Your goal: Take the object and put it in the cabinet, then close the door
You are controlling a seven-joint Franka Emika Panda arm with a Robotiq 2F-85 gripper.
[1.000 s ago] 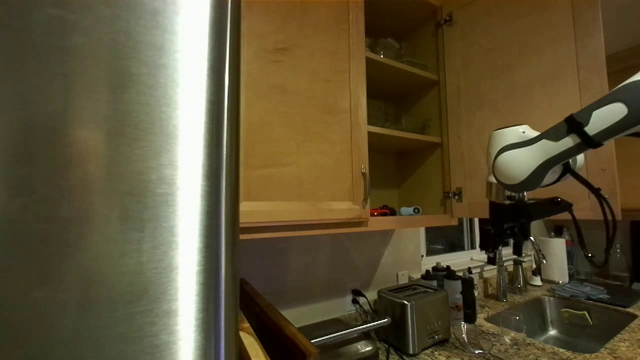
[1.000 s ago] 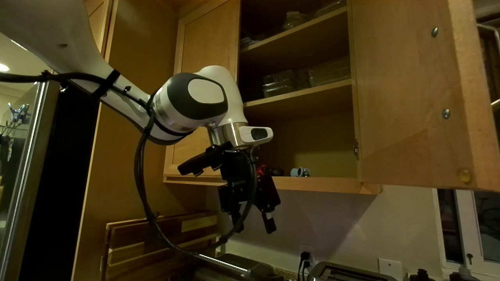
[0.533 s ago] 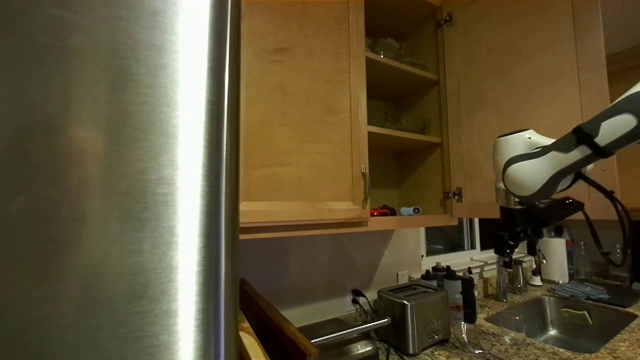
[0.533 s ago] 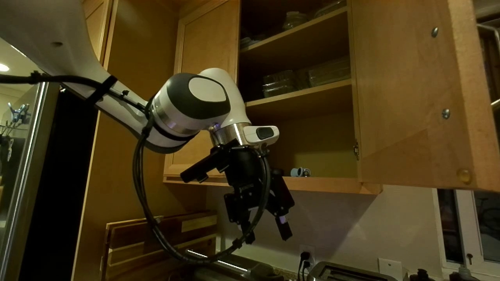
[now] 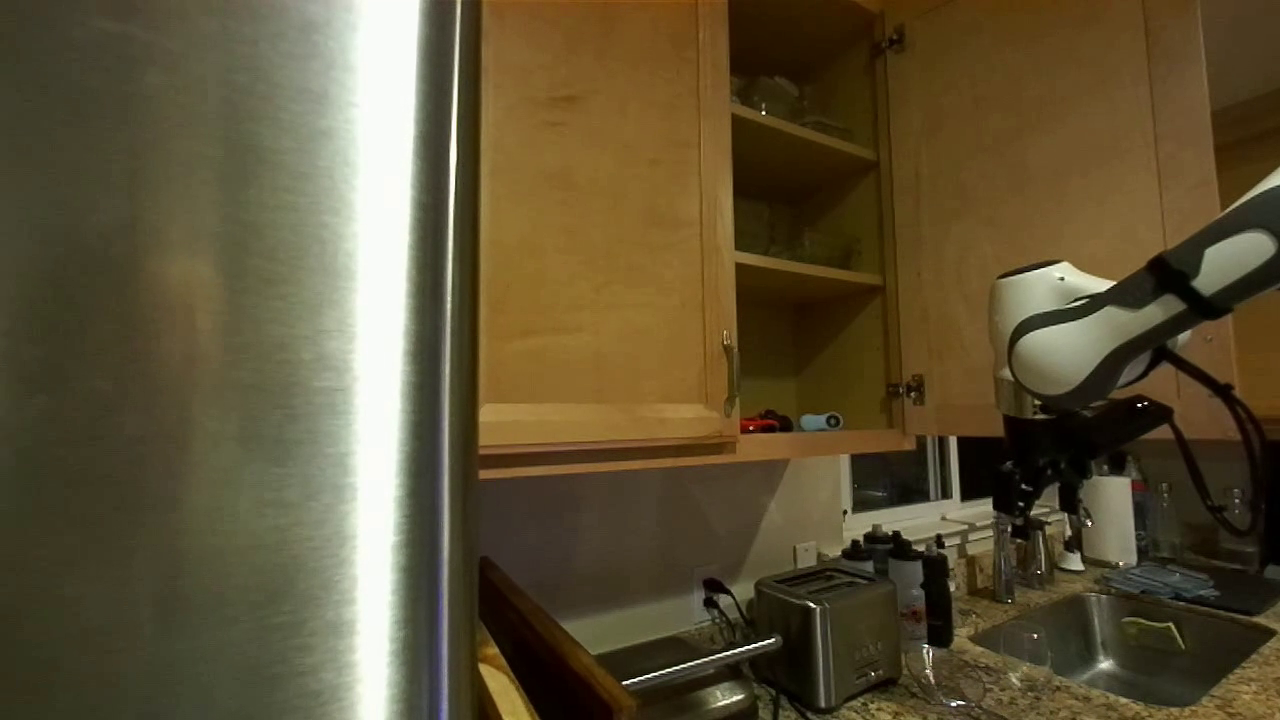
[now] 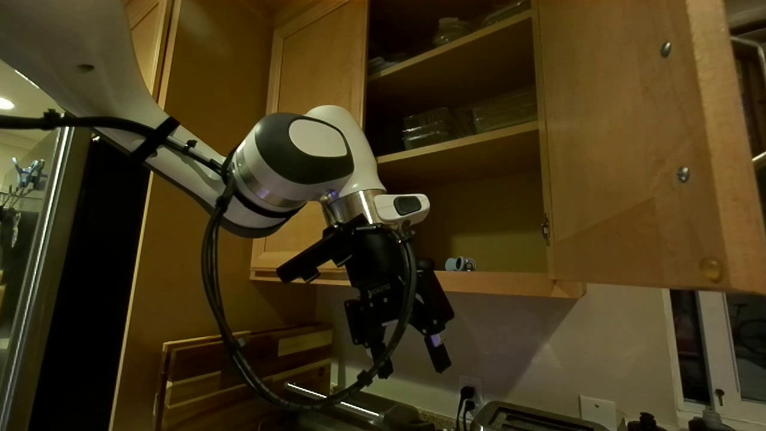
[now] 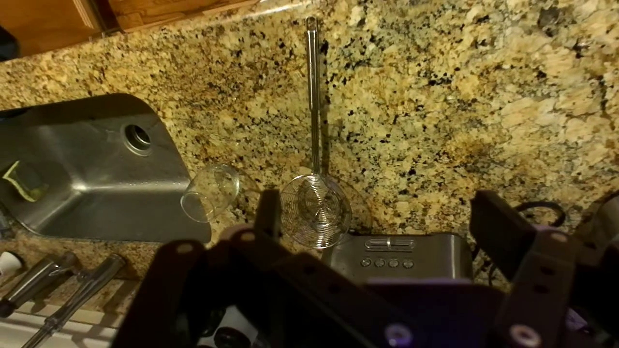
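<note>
Gripper (image 6: 414,363): shifted right and slightly lower in both exterior views since a second ago; its jaws stand wide apart, nothing held between them
Cabinet (image 5: 843,345): upper middle of both exterior views, tall, honey-coloured wood, clear containers (image 6: 429,129) on its inner shelves (image 5: 810,270)
Door (image 5: 1030,190): same honey wood, swung wide open at upper right in both exterior views, inner face showing, metal hinges (image 5: 912,390) along its left
Light-blue item (image 5: 821,421): lying on the cabinet's bottom near the front edge, a red-and-black thing (image 5: 765,423) to its left; whether either is the task's object I cannot tell
Matching door (image 5: 600,230): shut, upper middle, slim handle (image 5: 731,373) at its right edge
Arm (image 5: 1065,350): passes in front of the open door, right side of an exterior view
Steel appliance (image 5: 200,400): fills the left of an exterior view
Counter (image 7: 459,121): in the wrist view, wire strainer (image 7: 314,210) at the middle, toaster (image 7: 440,258) below right, glass (image 7: 213,191) and sink (image 7: 121,212) at left
</note>
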